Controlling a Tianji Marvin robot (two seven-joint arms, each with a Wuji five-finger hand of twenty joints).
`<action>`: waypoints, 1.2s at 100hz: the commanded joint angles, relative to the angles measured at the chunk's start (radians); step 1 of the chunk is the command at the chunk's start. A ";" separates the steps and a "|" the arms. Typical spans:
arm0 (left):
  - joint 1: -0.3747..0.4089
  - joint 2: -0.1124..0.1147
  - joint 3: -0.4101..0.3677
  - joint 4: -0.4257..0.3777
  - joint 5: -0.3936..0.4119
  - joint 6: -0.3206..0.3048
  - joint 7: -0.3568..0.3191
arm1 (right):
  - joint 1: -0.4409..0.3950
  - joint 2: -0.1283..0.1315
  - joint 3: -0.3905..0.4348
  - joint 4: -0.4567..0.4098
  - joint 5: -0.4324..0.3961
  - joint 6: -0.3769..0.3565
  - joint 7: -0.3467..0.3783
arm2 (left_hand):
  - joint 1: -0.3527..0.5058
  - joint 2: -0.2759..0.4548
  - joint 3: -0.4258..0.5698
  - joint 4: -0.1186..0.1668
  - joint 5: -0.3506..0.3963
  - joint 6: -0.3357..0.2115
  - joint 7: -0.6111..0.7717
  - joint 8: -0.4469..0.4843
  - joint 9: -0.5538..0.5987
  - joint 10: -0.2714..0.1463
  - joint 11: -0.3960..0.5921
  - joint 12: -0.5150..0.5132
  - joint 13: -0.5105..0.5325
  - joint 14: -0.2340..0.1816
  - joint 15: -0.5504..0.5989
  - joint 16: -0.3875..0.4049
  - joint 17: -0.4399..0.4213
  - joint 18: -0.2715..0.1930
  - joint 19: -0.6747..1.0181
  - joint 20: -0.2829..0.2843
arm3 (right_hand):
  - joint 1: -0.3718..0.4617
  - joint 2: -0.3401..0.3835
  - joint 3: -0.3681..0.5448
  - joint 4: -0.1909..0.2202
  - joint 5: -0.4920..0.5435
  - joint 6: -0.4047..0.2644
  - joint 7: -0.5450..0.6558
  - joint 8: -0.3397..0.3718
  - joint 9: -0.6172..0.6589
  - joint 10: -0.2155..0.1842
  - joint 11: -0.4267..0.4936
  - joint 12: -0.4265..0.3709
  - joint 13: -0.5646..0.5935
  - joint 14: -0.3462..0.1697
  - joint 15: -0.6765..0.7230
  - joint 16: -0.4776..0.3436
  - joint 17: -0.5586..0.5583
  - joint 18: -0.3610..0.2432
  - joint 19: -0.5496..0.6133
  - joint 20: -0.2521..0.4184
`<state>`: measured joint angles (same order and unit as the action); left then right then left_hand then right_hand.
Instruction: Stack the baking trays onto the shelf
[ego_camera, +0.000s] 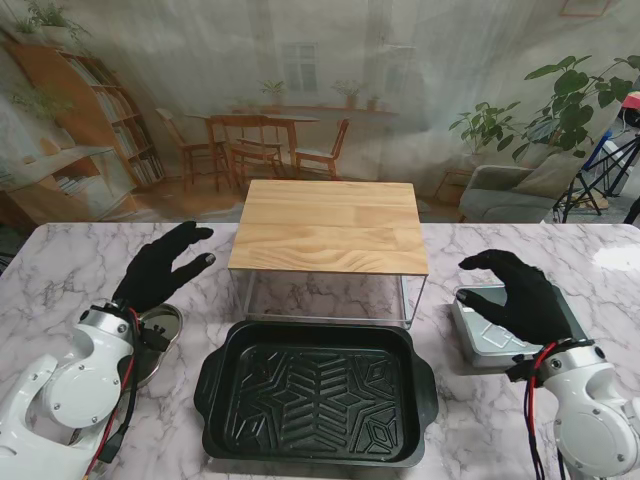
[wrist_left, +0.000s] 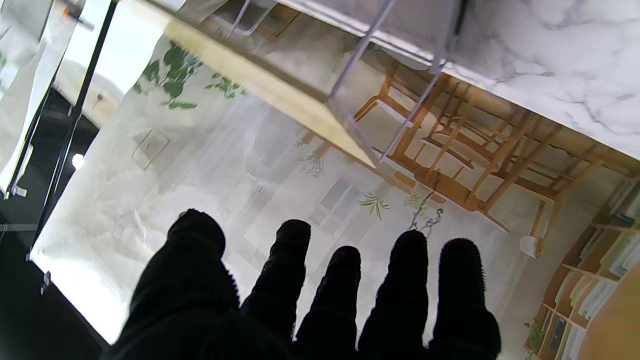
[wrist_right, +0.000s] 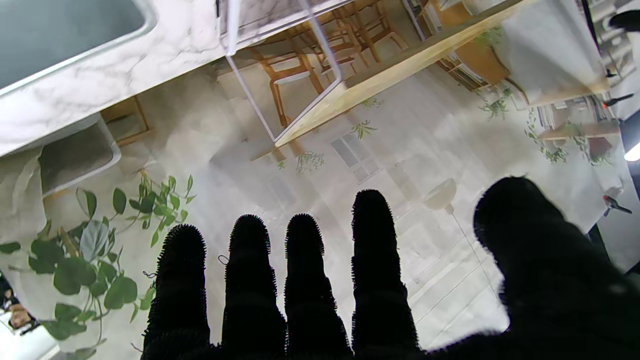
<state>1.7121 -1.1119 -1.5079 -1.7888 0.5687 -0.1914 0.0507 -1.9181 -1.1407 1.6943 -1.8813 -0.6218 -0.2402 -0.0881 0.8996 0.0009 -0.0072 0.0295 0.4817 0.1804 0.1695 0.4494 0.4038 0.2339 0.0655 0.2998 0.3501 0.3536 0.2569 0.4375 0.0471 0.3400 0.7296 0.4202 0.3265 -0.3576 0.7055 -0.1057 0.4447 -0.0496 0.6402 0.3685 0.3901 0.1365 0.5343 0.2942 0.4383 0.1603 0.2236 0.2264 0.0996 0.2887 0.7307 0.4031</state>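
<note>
A large black baking tray (ego_camera: 316, 392) with a star-patterned floor lies on the marble table (ego_camera: 60, 270), nearest to me in the middle. Behind it stands the shelf (ego_camera: 330, 225), a pale wooden top on thin white wire legs. A silver rectangular tray (ego_camera: 480, 335) lies at the right, partly under my right hand (ego_camera: 520, 295), which hovers open above it. My left hand (ego_camera: 160, 265) is open too, held over a round metal dish (ego_camera: 158, 340) on the left. In the wrist views the shelf (wrist_left: 280, 95) (wrist_right: 380, 75) and the silver tray (wrist_right: 65, 30) show beyond spread fingers.
The table's far edge meets a printed backdrop of a room. A tripod (ego_camera: 610, 165) stands past the far right corner. Bare marble lies under the shelf and between it and each hand.
</note>
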 joint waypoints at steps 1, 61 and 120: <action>0.011 0.001 0.004 -0.003 0.022 0.011 -0.013 | 0.015 0.019 0.028 -0.001 -0.003 0.006 0.014 | 0.011 0.046 -0.017 -0.034 0.030 0.023 0.008 0.011 0.040 0.010 0.011 0.017 0.018 0.008 -0.018 0.014 0.002 0.023 -0.031 0.016 | -0.047 -0.029 0.035 0.024 -0.032 -0.040 0.019 0.021 -0.007 -0.026 0.025 0.010 0.005 -0.032 -0.038 0.012 -0.002 -0.006 0.011 0.011; 0.014 0.002 0.007 -0.010 0.025 0.020 -0.020 | 0.017 0.068 0.109 0.158 -0.335 -0.089 0.052 | 0.018 0.058 -0.020 -0.032 0.006 0.030 -0.015 0.010 0.067 0.010 0.009 0.047 0.024 -0.006 -0.012 0.027 -0.002 0.003 -0.032 0.040 | -0.018 -0.205 -0.081 0.026 -0.137 0.058 0.099 0.046 -0.092 0.010 0.151 0.095 0.033 -0.028 0.032 0.036 0.021 -0.062 0.032 -0.064; 0.007 0.003 0.019 -0.006 0.024 0.037 -0.026 | 0.035 0.114 0.058 0.239 -0.628 -0.008 0.109 | 0.017 0.061 -0.020 -0.031 -0.020 0.032 -0.023 0.005 0.069 0.010 0.009 0.055 0.023 -0.006 -0.012 0.032 -0.003 -0.004 -0.033 0.048 | 0.103 -0.295 -0.083 0.051 -0.258 -0.032 0.108 0.058 -0.098 -0.051 0.168 0.117 0.107 -0.038 0.077 0.029 0.141 -0.046 0.162 -0.166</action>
<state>1.7197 -1.1085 -1.4921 -1.7950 0.5922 -0.1591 0.0397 -1.8957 -1.0277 1.7644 -1.6693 -1.2442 -0.2618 0.0071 0.9010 0.0129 -0.0072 0.0295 0.4884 0.2045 0.1549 0.4514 0.4625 0.2447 0.0767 0.3426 0.3684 0.3597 0.2569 0.4474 0.0549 0.3417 0.7178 0.4447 0.3828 -0.5923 0.6279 -0.0678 0.2413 -0.0260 0.7542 0.4293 0.3216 0.1081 0.7009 0.4124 0.5233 0.0993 0.2471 0.2435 0.2157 0.1883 0.8671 0.2544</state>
